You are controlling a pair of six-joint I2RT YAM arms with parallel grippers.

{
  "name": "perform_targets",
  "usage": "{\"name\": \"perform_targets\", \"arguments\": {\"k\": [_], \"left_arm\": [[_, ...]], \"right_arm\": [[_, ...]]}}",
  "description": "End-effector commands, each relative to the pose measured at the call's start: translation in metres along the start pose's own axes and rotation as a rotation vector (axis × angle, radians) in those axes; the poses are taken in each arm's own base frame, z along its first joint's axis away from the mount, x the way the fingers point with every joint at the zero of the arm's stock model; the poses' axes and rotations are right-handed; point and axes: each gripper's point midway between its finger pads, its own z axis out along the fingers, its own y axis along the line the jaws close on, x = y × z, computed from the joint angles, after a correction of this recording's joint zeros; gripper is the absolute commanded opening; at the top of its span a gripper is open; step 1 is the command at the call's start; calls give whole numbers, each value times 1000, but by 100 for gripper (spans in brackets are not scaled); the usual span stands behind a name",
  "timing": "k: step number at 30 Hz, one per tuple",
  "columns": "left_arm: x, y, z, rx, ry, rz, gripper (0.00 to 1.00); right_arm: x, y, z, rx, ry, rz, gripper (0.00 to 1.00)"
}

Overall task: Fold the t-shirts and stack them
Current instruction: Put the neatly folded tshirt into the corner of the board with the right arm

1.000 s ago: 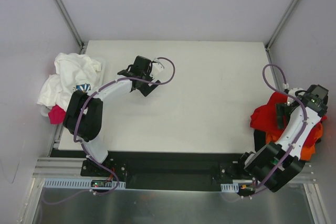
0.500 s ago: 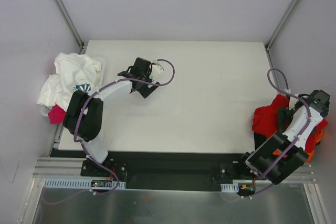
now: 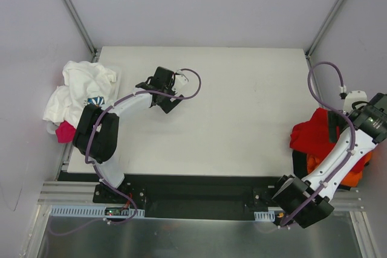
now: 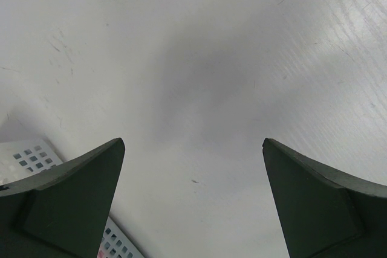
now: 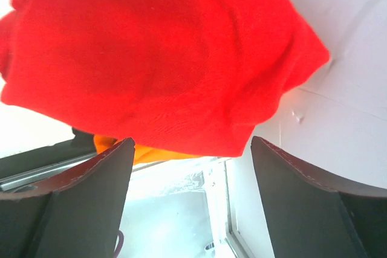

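Now I judge the step is finishing the stack: the red t-shirt (image 3: 308, 137) lies at the table's right edge, over an orange t-shirt (image 3: 354, 176). My right gripper (image 5: 191, 143), jaws wide and empty just before it, is leaving the cloth. The left gripper (image 4: 193, 143) hangs fully open over the table.

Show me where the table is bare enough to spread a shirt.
The middle of the table is bare, from the left gripper across to the red t-shirt at the right edge. Crowded: the white t-shirt heap on the left edge, and the orange t-shirt beside the red one.
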Motion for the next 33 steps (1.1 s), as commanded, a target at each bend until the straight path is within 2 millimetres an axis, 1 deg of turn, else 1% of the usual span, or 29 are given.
{"name": "perform_targets", "arguments": {"k": [1, 3, 5, 6, 7, 8, 10, 11, 13, 14, 16, 17, 18, 19, 20, 21, 22, 23, 24, 25, 26, 27, 28, 29, 30, 31, 32, 33], "left_arm": [[-20, 12, -14, -51, -59, -33, 99], [-24, 16, -22, -62, -80, -50, 99], [-26, 18, -29, -67, -98, -63, 99], [-30, 20, -36, -78, -120, -72, 99], [-32, 23, -40, -87, -129, -84, 99], [-34, 29, -46, -104, -140, -93, 99], [-34, 35, -50, -130, -142, -114, 99], [-32, 39, -52, -141, -142, -124, 99], [-25, 47, -54, -164, -131, -169, 99], [-24, 52, -57, -172, -138, -188, 99], [-15, 62, -59, -181, -136, -247, 99], [-12, 67, -64, -193, -143, -273, 99], [-9, 70, -65, -195, -146, -308, 99], [-2, 79, -67, -207, -144, -344, 99], [0, 83, -72, -218, -152, -365, 99], [3, 87, -75, -227, -155, -397, 99], [8, 93, -77, -242, -154, -421, 99], [9, 97, -83, -256, -166, -436, 99], [9, 98, -86, -262, -171, -453, 99], [10, 99, -88, -267, -172, -458, 99], [8, 102, -93, -281, -185, -469, 99], [9, 101, -95, -278, -188, -468, 99], [9, 98, -96, -269, -193, -471, 99], [7, 97, -102, -263, -211, -475, 99], [6, 94, -105, -247, -223, -471, 99], [8, 88, -104, -228, -223, -465, 99], [7, 87, -112, -225, -246, -461, 99], [6, 84, -115, -210, -259, -463, 99]], "right_arm": [[-9, 16, -18, -65, -46, 11, 82], [-15, 22, -21, -92, -71, 5, 82], [-18, 34, -24, -136, -91, 5, 84], [-24, 42, -25, -157, -111, -13, 85], [-26, 47, -26, -171, -129, -15, 99], [-33, 60, -26, -214, -152, -24, 97], [-39, 74, -26, -254, -170, -33, 96], [-47, 86, -27, -293, -193, -60, 96], [-57, 98, -27, -324, -220, -54, 96], [-63, 110, -28, -349, -228, -93, 96], [-74, 121, -27, -358, -240, -93, 96], [-79, 131, -27, -367, -241, -129, 96], [-82, 137, -23, -373, -227, -138, 96], [-89, 144, -22, -378, -229, -129, 96], [-94, 154, -23, -382, -232, -164, 96], [-97, 161, -18, -388, -220, -176, 96], [-106, 165, -18, -380, -238, -161, 96], [-110, 170, -16, -356, -244, -177, 96], [-112, 175, -14, -341, -245, -187, 96], [-119, 179, -13, -336, -264, -186, 96], [-123, 186, -14, -337, -274, -189, 96], [-125, 189, -14, -338, -281, -190, 96], [-128, 193, -9, -334, -279, -192, 96], [-131, 200, -9, -344, -283, -201, 96], [-131, 207, -8, -358, -280, -214, 96], [-132, 212, -8, -372, -273, -232, 96], [-132, 224, -4, -396, -258, -272, 97], [-131, 231, -2, -405, -246, -299, 96]]}}
